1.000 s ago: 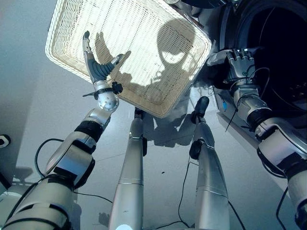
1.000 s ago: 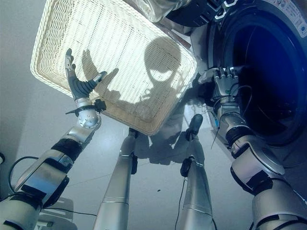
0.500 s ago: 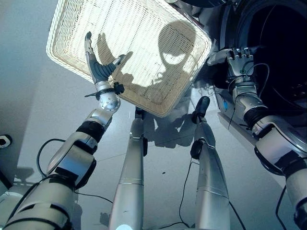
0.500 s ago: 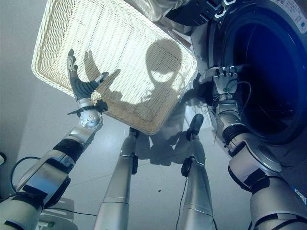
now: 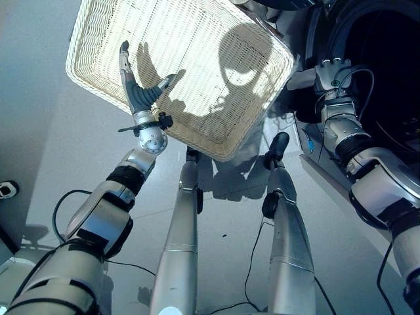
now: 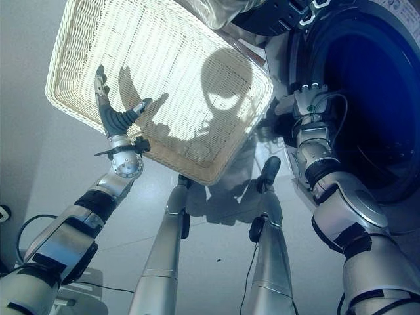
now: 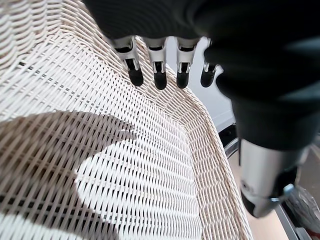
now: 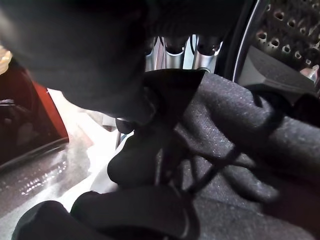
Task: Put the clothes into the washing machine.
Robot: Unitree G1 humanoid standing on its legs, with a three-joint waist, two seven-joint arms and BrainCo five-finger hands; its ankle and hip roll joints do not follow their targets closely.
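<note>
A dark grey garment [image 8: 235, 150] lies under my right hand [image 5: 331, 75], bunched between thumb and fingers, at the rim of the washing machine's round opening [image 6: 367, 98]. The perforated drum [image 8: 295, 35] shows just past the cloth. A white wicker basket [image 5: 197, 59] sits on the floor to the left of the machine, with no clothes in the part I see. My left hand [image 5: 139, 97] hovers open over the basket's near rim, its fingers [image 7: 160, 75] straight above the weave [image 7: 125, 165].
A pale crumpled thing [image 6: 216, 10] lies at the basket's far corner beside the machine's dark front. A small white object [image 5: 5, 190] sits on the grey floor at far left. Open floor stretches left of the basket.
My right hand has closed its fingers on the dark garment at the machine's opening. The left hand has barely moved over the basket.
</note>
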